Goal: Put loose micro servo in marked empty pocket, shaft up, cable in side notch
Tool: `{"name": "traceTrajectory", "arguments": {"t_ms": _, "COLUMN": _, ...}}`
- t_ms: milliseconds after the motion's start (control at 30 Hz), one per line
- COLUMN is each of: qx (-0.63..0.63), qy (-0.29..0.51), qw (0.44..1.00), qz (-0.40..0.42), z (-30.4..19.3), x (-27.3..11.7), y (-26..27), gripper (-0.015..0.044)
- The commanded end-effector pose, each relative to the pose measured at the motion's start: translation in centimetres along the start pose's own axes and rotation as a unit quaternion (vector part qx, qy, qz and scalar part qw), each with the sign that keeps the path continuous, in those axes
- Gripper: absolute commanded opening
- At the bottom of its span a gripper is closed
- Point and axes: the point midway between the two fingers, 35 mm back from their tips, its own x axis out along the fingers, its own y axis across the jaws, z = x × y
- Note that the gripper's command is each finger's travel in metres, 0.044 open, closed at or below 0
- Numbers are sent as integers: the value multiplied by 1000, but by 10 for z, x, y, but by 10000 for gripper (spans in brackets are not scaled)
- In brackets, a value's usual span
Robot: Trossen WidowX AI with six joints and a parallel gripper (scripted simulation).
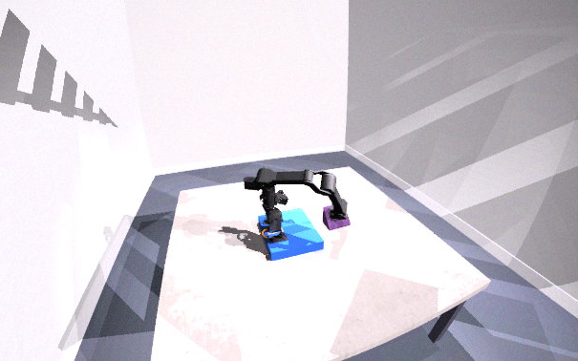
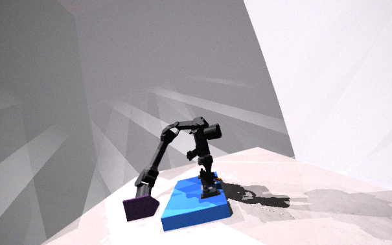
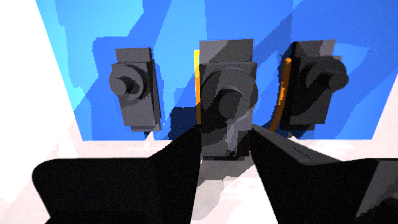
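Observation:
The loose micro servo (image 3: 229, 75) is dark grey, its round output shaft facing the wrist camera. My gripper (image 3: 224, 130) (image 1: 275, 231) is shut on its sides. The servo is in line between two fitted servos on the blue deck (image 3: 180, 25) (image 1: 302, 249) (image 2: 179, 208). It looks larger than they do in the wrist view, so it appears to be above the deck; the exact gap cannot be told. A yellow marking line (image 3: 196, 57) shows at its left side. The pocket is mostly hidden beneath it. Its ears' undersides and cable route are not clear.
A fitted servo (image 3: 137, 95) stands close on the left, and another fitted servo (image 3: 311, 92) on the right with an orange cable (image 3: 285, 90) facing the held servo. The arm rises from a purple block (image 1: 332, 222) (image 2: 140, 209) beside the deck.

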Motion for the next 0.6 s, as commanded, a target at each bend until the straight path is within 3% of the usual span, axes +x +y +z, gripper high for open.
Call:
{"name": "traceTrajectory", "arguments": {"t_ms": 0, "qx": 2, "qy": 5, "qw": 1000, "qz": -2, "z": -1, "x": -1, "y": 0, "gripper": 0}}
{"name": "traceTrajectory", "arguments": {"t_ms": 567, "qx": 1, "qy": 5, "qw": 1000, "qz": -2, "z": -2, "x": 7, "y": -1, "gripper": 0}}
